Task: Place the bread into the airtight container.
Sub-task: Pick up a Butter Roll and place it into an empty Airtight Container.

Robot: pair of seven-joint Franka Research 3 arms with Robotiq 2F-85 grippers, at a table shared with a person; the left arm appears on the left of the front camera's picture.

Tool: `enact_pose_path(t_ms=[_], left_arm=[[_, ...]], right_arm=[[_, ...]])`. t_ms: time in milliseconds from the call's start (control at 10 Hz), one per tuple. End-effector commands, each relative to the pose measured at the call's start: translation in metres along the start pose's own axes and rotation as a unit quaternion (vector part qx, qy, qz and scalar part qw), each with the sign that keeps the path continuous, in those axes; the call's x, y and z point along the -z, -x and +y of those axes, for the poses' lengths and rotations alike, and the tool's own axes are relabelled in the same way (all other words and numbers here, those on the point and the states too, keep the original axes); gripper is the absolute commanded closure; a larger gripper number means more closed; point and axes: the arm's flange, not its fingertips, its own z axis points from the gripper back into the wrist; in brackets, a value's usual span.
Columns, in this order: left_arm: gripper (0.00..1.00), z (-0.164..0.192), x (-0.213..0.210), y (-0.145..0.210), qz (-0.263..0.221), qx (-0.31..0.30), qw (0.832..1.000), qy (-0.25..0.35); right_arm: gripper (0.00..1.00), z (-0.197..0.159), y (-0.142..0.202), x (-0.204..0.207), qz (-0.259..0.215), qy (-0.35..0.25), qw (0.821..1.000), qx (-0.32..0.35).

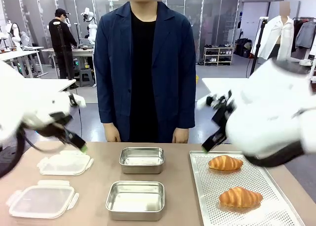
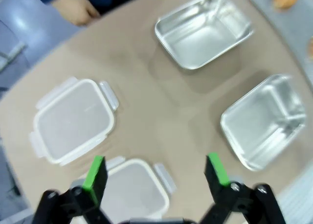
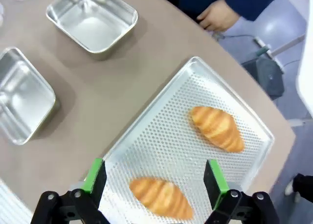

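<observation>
Two croissants, the bread, lie on a perforated metal tray (image 1: 259, 176) at the right: one farther back (image 1: 225, 162) (image 3: 217, 127) and one nearer (image 1: 240, 197) (image 3: 161, 197). Two open steel airtight containers stand mid-table, the far one (image 1: 141, 160) (image 2: 203, 28) (image 3: 93, 21) and the near one (image 1: 135, 200) (image 2: 266, 119) (image 3: 22, 101), both with nothing inside. My right gripper (image 1: 211, 141) (image 3: 155, 177) hovers open above the tray's far left corner, holding nothing. My left gripper (image 1: 79, 144) (image 2: 155, 172) hangs open and unloaded over the lids.
Two translucent plastic lids lie at the left, one farther back (image 1: 65, 163) (image 2: 73, 119) and one nearer (image 1: 42, 200) (image 2: 134, 190). A person in a dark jacket stands at the far edge, hands (image 1: 112, 133) (image 3: 220, 13) hanging by the table.
</observation>
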Motion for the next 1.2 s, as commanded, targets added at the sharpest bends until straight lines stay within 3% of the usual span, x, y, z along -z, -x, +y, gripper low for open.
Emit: enact_pose_path(t_ms=[0,400,600,800,1100], left_arm=[[0.0,0.022,-0.1,-0.02,0.011,-0.001,0.999,0.036],[0.0,0.039,-0.278,-0.018,-0.021,-0.021,0.998,0.059],[0.0,0.034,-0.332,0.001,-0.046,-0.018,0.998,0.044],[0.0,0.036,-0.371,0.021,-0.078,-0.028,0.996,0.026],[0.0,0.032,-0.399,0.032,-0.112,-0.033,0.993,0.027]], right_arm=[[0.0,-0.035,-0.007,-0.085,0.013,-0.018,1.0,-0.018],[0.0,-0.063,0.028,-0.265,-0.015,-0.032,0.999,-0.007],[0.0,-0.058,0.058,-0.332,-0.036,-0.014,0.999,-0.003],[0.0,-0.055,0.083,-0.375,-0.055,0.003,0.998,-0.003],[0.0,-0.058,0.093,-0.385,-0.051,0.007,0.999,0.007]])
